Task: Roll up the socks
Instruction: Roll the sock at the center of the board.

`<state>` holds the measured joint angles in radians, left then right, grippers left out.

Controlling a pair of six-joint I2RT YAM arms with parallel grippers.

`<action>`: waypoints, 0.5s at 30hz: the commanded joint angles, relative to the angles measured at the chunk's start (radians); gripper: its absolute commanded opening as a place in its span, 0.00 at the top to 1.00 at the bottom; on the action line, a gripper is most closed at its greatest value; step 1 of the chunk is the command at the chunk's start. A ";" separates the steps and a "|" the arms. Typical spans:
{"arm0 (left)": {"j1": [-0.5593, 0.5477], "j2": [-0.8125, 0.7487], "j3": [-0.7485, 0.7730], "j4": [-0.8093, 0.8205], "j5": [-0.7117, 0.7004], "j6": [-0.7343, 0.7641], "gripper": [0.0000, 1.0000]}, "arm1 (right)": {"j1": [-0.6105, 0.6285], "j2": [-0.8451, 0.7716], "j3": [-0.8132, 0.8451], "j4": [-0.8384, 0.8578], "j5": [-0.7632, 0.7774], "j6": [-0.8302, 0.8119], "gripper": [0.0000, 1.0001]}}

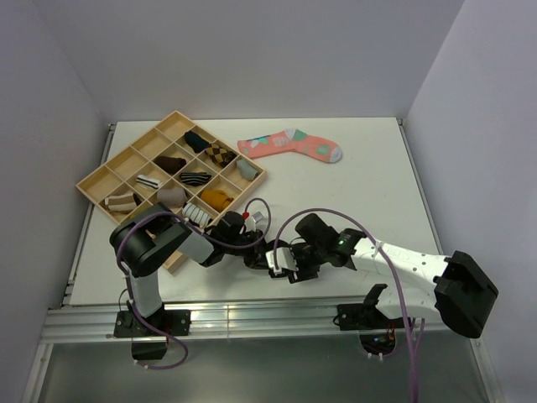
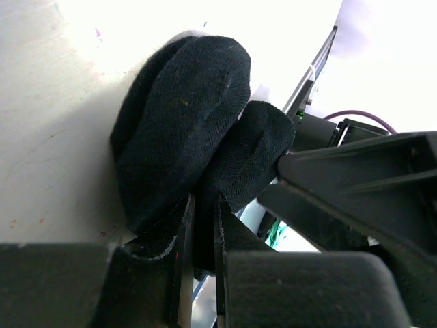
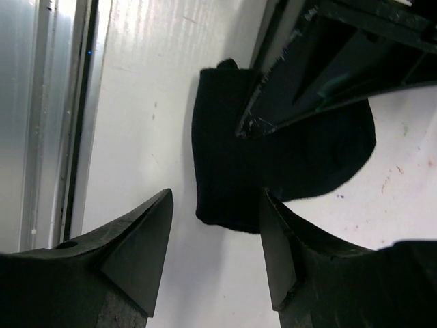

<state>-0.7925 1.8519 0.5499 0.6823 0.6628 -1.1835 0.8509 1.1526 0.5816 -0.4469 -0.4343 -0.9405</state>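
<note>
Pinching black sock (image 2: 184,123) in my narrow left gripper (image 2: 201,236) | right gripper (image 3: 215,205) wide beside it | looks soft, light (grab the bulge)

A black sock (image 2: 181,116), bunched into two rounded lobes, lies on the white tabletop (image 2: 54,137). The left hand (image 2: 203,225) pinches its near edge between close-set fingers. The right hand (image 2: 273,182), fingers parted, touches the right lobe.
</note>
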 commanded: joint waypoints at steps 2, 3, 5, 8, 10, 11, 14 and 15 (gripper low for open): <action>-0.005 0.027 0.016 -0.059 0.017 0.019 1.00 | 0.037 0.031 -0.005 0.060 -0.001 0.000 0.39; -0.005 0.030 0.019 -0.058 0.021 0.019 1.00 | 0.049 0.039 -0.008 0.068 0.011 0.002 0.39; -0.005 0.033 0.022 -0.055 0.032 0.018 1.00 | 0.057 0.059 -0.015 0.094 0.020 0.009 0.39; -0.007 0.033 0.016 -0.033 0.044 0.007 1.00 | 0.066 0.091 -0.011 0.108 0.034 0.019 0.41; -0.005 0.032 0.016 -0.024 0.057 0.005 1.00 | 0.069 0.111 -0.006 0.111 0.054 0.020 0.45; -0.005 0.029 0.015 -0.017 0.066 -0.002 1.00 | 0.068 0.133 -0.002 0.112 0.061 0.020 0.50; -0.007 0.017 0.021 -0.016 0.089 0.005 0.99 | 0.068 0.160 0.007 0.105 0.075 0.022 0.68; -0.005 0.010 0.027 -0.065 0.083 0.018 0.98 | 0.069 0.163 0.006 0.103 0.080 0.020 0.71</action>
<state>-0.7925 1.8641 0.5648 0.6659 0.7013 -1.1896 0.9104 1.2827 0.5838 -0.3363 -0.3782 -0.9314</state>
